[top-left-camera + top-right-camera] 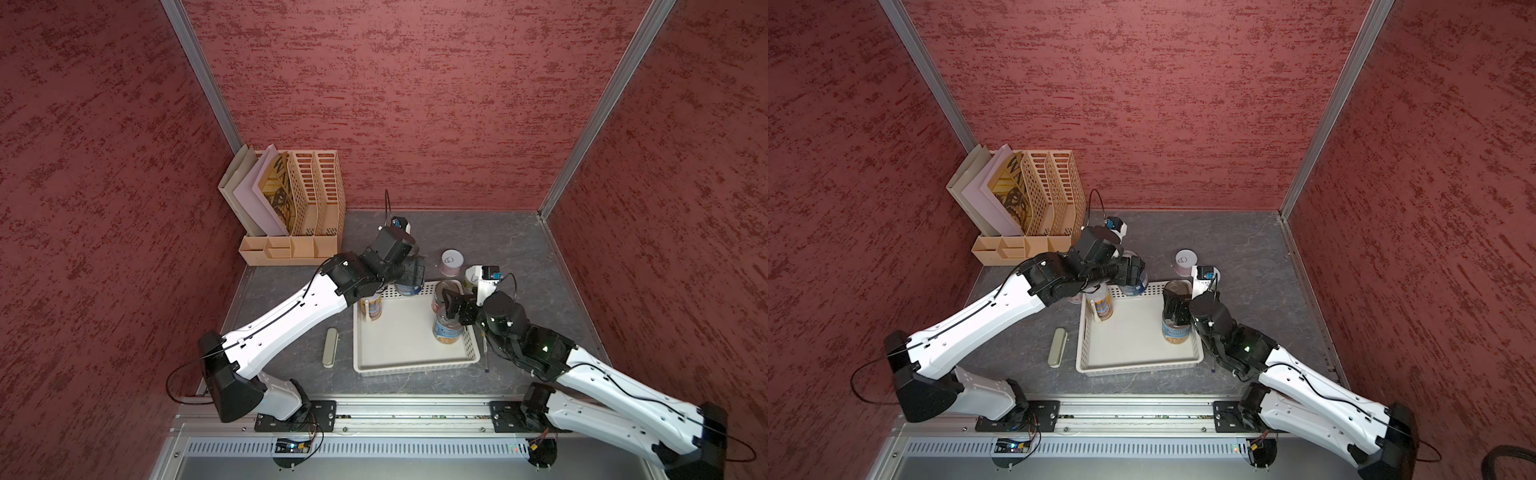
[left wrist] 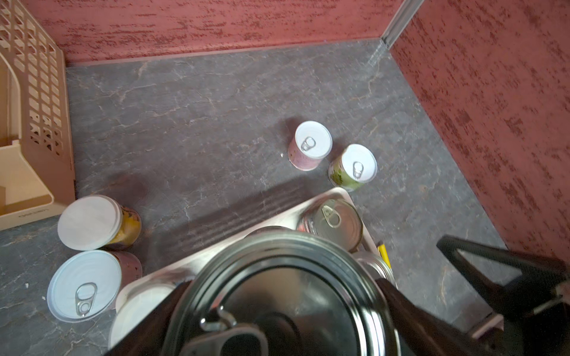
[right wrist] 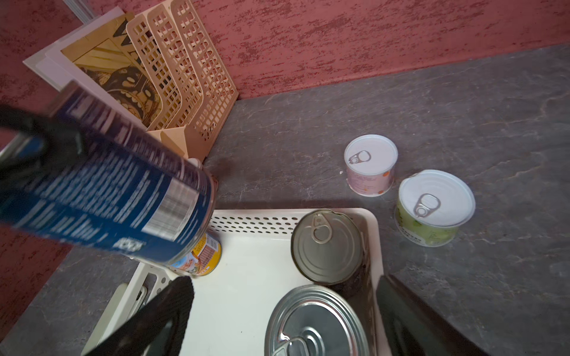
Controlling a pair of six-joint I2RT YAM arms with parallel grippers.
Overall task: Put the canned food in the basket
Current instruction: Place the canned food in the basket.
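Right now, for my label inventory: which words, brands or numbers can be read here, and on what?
"WA", rest hidden: yellow book cover in the file holder.
Print and barcode on the raised blue can: blurred.
Label of the blue-labelled can in the basket: too small.
Label of the slim yellow-labelled can: too small.
Embossed mark on the file holder's base: unreadable.
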